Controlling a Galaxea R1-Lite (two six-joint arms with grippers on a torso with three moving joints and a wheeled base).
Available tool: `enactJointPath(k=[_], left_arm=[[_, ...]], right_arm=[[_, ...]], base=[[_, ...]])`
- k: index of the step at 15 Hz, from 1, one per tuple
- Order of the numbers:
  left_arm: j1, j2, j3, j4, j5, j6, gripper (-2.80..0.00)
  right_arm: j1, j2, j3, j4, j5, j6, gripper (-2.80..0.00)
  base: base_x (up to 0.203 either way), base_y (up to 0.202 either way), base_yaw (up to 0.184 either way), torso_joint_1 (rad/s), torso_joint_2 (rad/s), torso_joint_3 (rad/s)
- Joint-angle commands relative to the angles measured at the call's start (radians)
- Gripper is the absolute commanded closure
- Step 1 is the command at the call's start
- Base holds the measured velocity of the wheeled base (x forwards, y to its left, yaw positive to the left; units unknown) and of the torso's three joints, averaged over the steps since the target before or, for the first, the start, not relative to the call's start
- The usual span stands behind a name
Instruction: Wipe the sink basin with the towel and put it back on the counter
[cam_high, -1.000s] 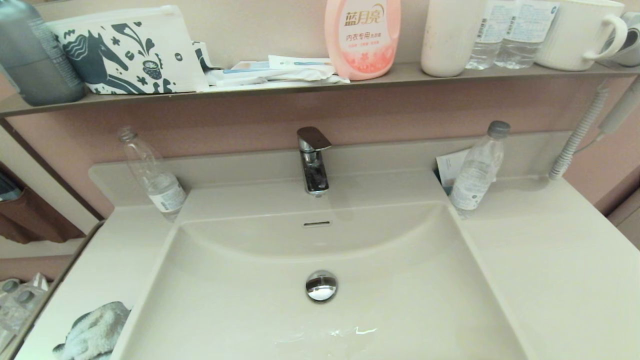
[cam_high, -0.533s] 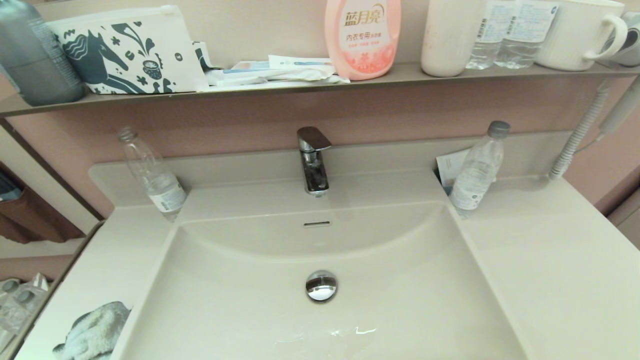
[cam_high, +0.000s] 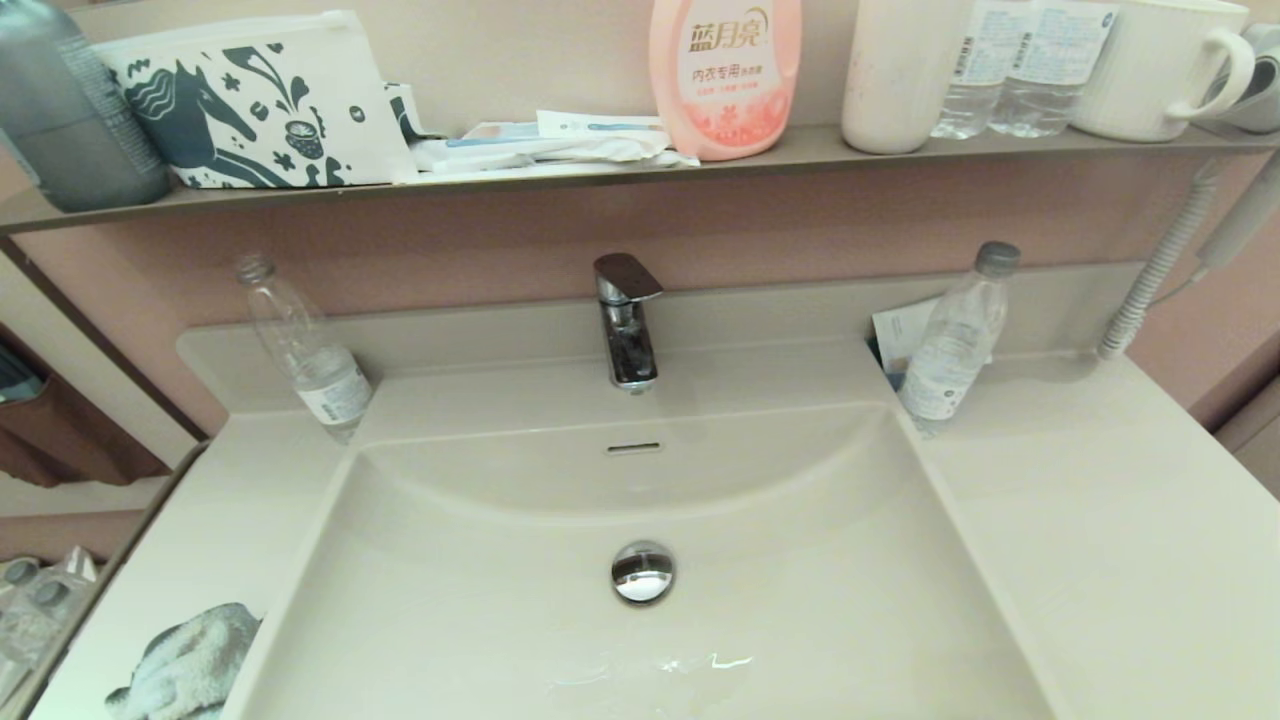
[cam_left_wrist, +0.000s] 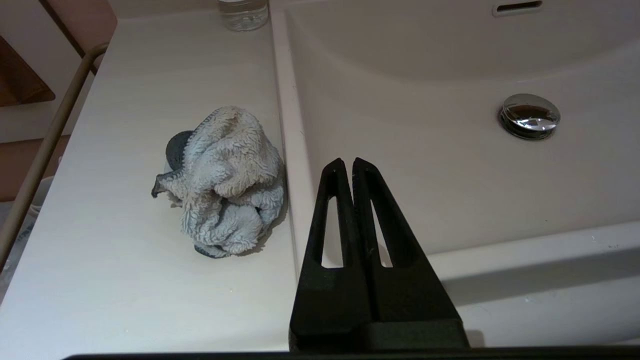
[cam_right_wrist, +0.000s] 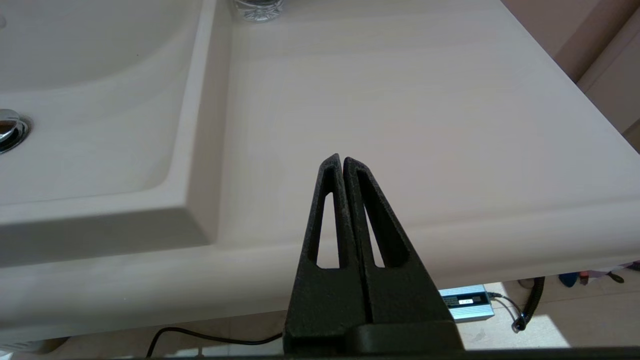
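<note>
The light grey towel (cam_high: 190, 665) (cam_left_wrist: 222, 182) lies crumpled on the counter (cam_high: 1100, 520) (cam_left_wrist: 125, 100) left of the sink basin (cam_high: 640, 500) (cam_left_wrist: 425, 125), close to its left rim. A chrome drain plug (cam_high: 643, 571) (cam_left_wrist: 529, 115) sits in the bowl's middle. My left gripper (cam_left_wrist: 348, 163) is shut and empty, held near the basin's front left edge, to the right of the towel and apart from it. My right gripper (cam_right_wrist: 341, 160) is shut and empty above the front of the right counter (cam_right_wrist: 400, 100). Neither gripper shows in the head view.
A chrome tap (cam_high: 627, 318) stands behind the bowl. Clear plastic bottles stand at the rear left (cam_high: 305, 350) and rear right (cam_high: 955, 335) of the counter. A wall shelf (cam_high: 600, 165) above holds a pink bottle, a horse-print pouch and cups. A coiled hose (cam_high: 1155, 270) hangs at right.
</note>
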Motion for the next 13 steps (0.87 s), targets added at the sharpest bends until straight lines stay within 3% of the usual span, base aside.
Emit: enactJointPath(k=[1, 13], left_arm=[[0.0, 0.001, 0.0, 0.0, -0.001, 0.0, 0.0], [0.0, 0.001, 0.0, 0.0, 0.0, -0.003, 0.0]], right_arm=[[0.0, 0.001, 0.0, 0.0, 0.0, 0.0, 0.0], [0.0, 0.001, 0.0, 0.0, 0.0, 0.005, 0.0]], base=[[0.0, 0.0, 0.0, 0.0, 0.0, 0.0], [0.0, 0.0, 0.0, 0.0, 0.0, 0.0]])
